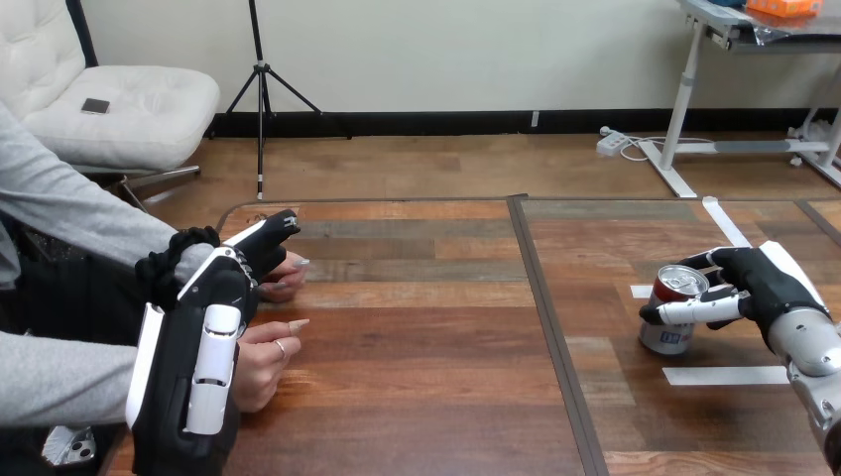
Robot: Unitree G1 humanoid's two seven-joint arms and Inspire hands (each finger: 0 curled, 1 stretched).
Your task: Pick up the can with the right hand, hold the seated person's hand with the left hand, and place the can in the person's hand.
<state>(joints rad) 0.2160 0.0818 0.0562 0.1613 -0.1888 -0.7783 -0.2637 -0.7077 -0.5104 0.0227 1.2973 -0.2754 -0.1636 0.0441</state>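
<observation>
Left hand [198,337] raised, back up — right hand [769,283] curled round the can [664,337].

Bare table [426,337] (mid-span) between can [666,339] and person's hands [260,362].

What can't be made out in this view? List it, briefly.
Head view: whether the left hand touches the person's nearer hand; its own back covers the spot.
Head view: the can's far side, behind the right hand curled round it.
Head view: the can's print, too small.
</observation>
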